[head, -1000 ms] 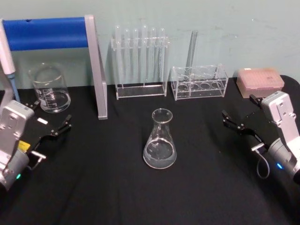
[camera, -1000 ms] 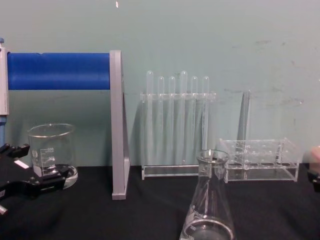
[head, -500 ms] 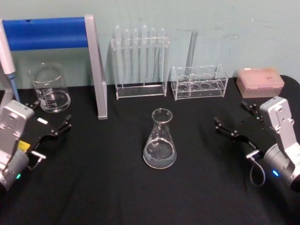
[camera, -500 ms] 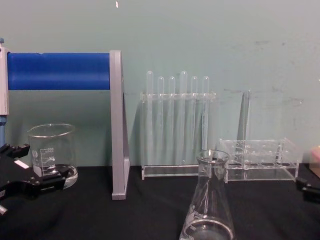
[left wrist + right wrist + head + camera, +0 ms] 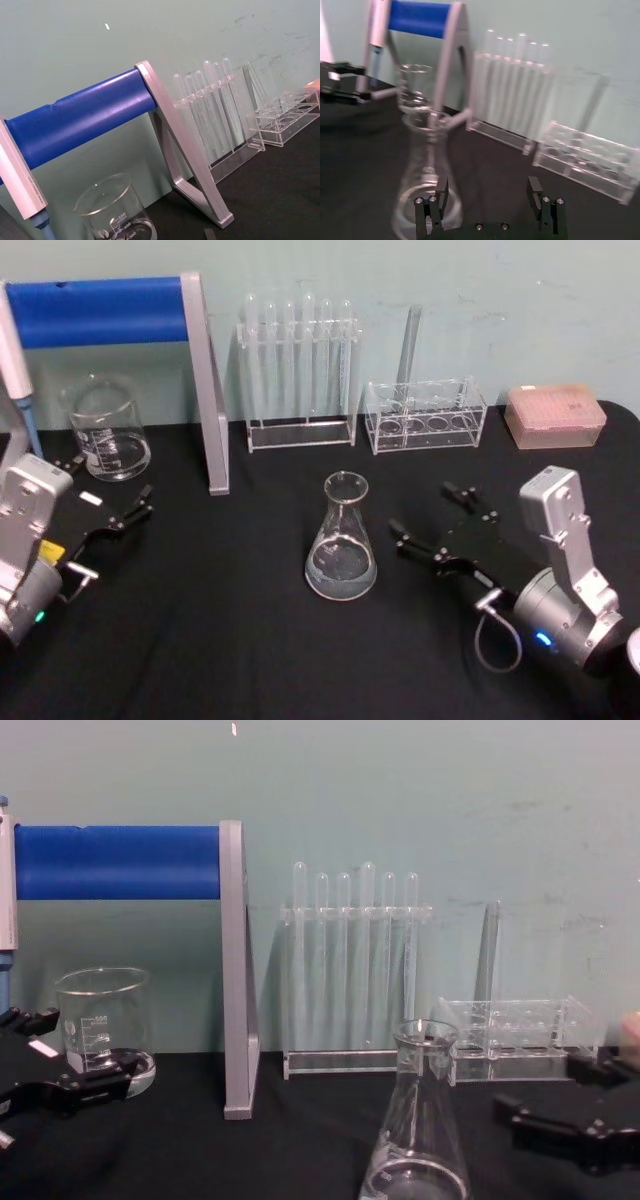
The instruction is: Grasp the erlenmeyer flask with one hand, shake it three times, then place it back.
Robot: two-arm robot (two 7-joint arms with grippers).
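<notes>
The erlenmeyer flask (image 5: 341, 540) stands upright on the black table's middle with a little clear liquid in its base. It also shows low in the chest view (image 5: 417, 1125). My right gripper (image 5: 423, 510) is open just to the flask's right, its fingers pointing at the flask but not touching it. In the right wrist view the flask (image 5: 427, 170) stands ahead of the gripper (image 5: 487, 192), in line with one finger rather than between the two. My left gripper (image 5: 108, 485) rests open at the table's left side, far from the flask.
A glass beaker (image 5: 105, 430) stands at the back left beside a blue and grey stand (image 5: 205, 390) holding a pipette (image 5: 15, 360). Behind the flask are a test tube rack (image 5: 298, 370), a low clear rack (image 5: 425, 415) and a pink box (image 5: 555, 415).
My right gripper has swung left and nearer across the table, from the right edge to just beside the flask, staying open. The flask and left arm have not moved.
</notes>
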